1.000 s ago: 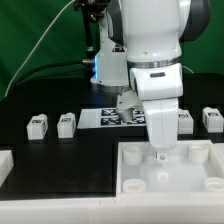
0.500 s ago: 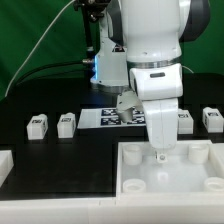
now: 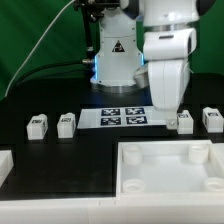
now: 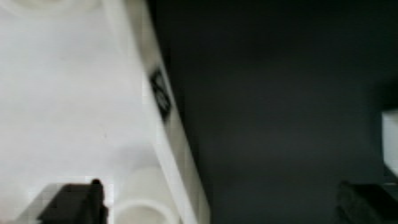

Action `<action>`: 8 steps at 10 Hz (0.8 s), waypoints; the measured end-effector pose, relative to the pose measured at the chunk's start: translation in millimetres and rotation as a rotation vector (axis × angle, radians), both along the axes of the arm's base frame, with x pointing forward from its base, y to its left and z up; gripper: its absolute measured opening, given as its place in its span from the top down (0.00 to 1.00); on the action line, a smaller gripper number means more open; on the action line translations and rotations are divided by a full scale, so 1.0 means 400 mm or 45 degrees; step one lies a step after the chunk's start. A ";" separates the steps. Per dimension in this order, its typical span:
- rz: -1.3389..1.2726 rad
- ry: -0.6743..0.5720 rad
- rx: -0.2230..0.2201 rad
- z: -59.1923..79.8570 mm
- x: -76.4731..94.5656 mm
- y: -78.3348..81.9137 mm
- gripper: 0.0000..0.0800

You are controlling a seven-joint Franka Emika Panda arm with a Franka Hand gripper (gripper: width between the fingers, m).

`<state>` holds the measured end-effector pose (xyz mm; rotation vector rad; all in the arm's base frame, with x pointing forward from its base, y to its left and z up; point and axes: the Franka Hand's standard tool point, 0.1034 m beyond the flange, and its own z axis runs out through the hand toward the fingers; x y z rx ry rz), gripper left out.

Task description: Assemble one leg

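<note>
Four small white legs with marker tags lie in a row on the black table: two at the exterior view's left (image 3: pixel 37 124) (image 3: pixel 66 123) and two at its right (image 3: pixel 184 121) (image 3: pixel 212 118). My gripper (image 3: pixel 166 127) hangs just behind the back edge of the large white tray-like piece (image 3: pixel 165 172), close beside the nearer right leg. In the wrist view my gripper (image 4: pixel 217 205) is open and empty, its dark fingers (image 4: pixel 71 205) spread wide over the tray's edge (image 4: pixel 160 110) and a round socket (image 4: pixel 135 212). A white block, probably a leg (image 4: pixel 388 140), shows at the frame's border.
The marker board (image 3: pixel 124 117) lies between the two pairs of legs, partly behind the arm. Another white part (image 3: pixel 5 165) sits at the exterior view's lower left. The robot's base (image 3: pixel 115 55) stands at the back.
The arm has lifted from over the tray's middle and swung toward the exterior view's right and back, so the gripper now hangs near the right-hand legs.
</note>
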<state>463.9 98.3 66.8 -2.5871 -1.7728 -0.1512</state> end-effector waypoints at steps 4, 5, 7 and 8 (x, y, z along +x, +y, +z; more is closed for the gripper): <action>-0.852 0.029 0.120 0.052 -0.036 0.156 0.19; -1.027 0.042 0.156 0.042 -0.038 0.164 0.19; -1.316 0.081 0.195 0.043 -0.037 0.166 0.19; -1.408 0.095 0.207 0.042 -0.039 0.169 0.19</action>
